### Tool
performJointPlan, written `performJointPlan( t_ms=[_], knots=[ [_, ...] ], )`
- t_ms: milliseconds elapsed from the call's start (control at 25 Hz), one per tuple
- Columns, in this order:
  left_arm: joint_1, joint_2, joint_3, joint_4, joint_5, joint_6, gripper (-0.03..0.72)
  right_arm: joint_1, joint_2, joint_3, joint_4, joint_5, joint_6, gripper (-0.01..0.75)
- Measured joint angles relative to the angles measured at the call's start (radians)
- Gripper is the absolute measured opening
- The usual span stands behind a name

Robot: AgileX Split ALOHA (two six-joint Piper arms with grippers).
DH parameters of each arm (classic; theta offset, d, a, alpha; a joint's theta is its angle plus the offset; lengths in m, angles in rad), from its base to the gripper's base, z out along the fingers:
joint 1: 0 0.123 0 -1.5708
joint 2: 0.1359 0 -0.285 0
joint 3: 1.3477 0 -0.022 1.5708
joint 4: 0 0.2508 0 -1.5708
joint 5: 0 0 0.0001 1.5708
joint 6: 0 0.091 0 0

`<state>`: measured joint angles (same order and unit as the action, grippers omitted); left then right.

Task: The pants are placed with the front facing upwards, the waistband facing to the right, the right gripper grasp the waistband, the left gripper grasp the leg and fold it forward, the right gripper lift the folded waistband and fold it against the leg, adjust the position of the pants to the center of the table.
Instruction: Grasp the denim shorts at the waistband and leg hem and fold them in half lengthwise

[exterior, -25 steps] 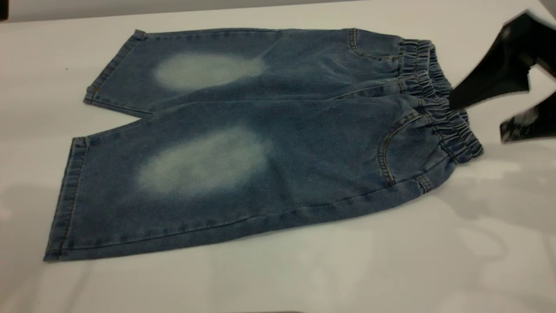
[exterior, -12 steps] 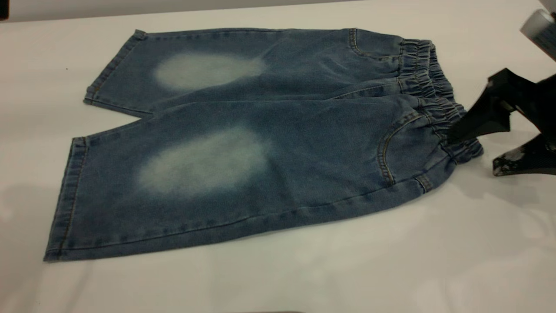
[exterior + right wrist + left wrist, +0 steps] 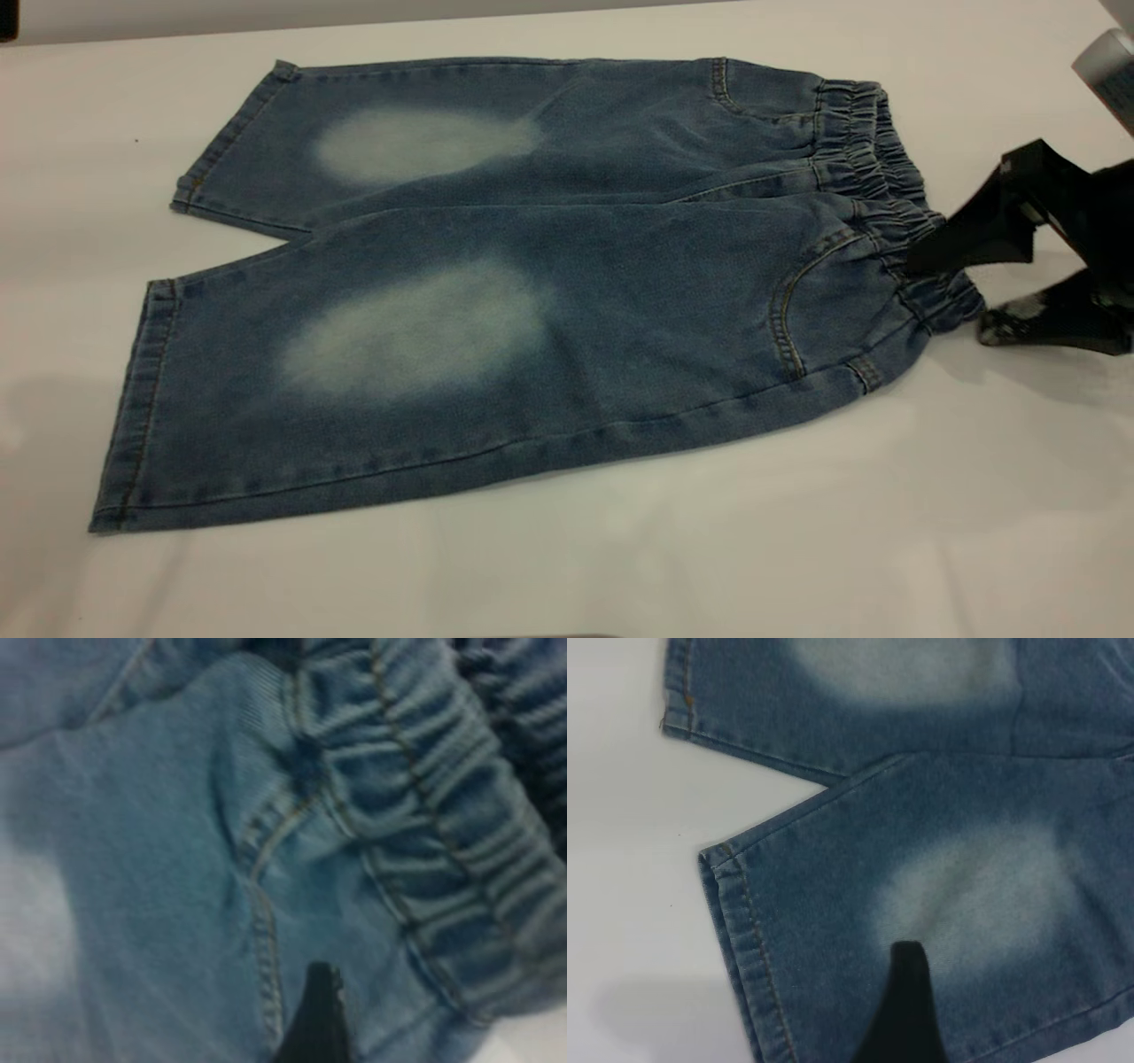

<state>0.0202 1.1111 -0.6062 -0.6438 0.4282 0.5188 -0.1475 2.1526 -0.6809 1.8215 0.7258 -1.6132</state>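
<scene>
One pair of pants lies flat on my table, two legs left, waistband right. My right gripper straddles the waistband's near corner, fingers spread. Left gripper: one finger shows above a leg; I cannot tell its state.

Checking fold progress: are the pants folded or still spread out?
Spread flat: the pants show both legs side by side on the table; the open right hand straddles the waistband.

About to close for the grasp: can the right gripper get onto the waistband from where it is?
Probably yes. The right gripper is open at the waistband, one finger above the near end, the other low beside it on the table. The waistband's near corner lies between them.
</scene>
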Motion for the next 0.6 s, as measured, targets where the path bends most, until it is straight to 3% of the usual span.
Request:
performJointPlan(
  t_ms=[240, 400, 600],
  knots=[
    [0.000, 0.000, 0.000, 0.000, 0.001, 0.000, 0.579, -0.001, 0.081, -0.040, 0.008, 0.137, -0.032, 0.571],
    [0.000, 0.000, 0.000, 0.000, 0.001, 0.000, 0.579, -0.001, 0.094, -0.041, 0.007, 0.178, -0.103, 0.496],
    [0.000, 0.000, -0.001, 0.000, 0.001, 0.000, 0.579, -0.007, 0.100, -0.044, 0.006, 0.348, -0.164, 0.442]
  ],
)
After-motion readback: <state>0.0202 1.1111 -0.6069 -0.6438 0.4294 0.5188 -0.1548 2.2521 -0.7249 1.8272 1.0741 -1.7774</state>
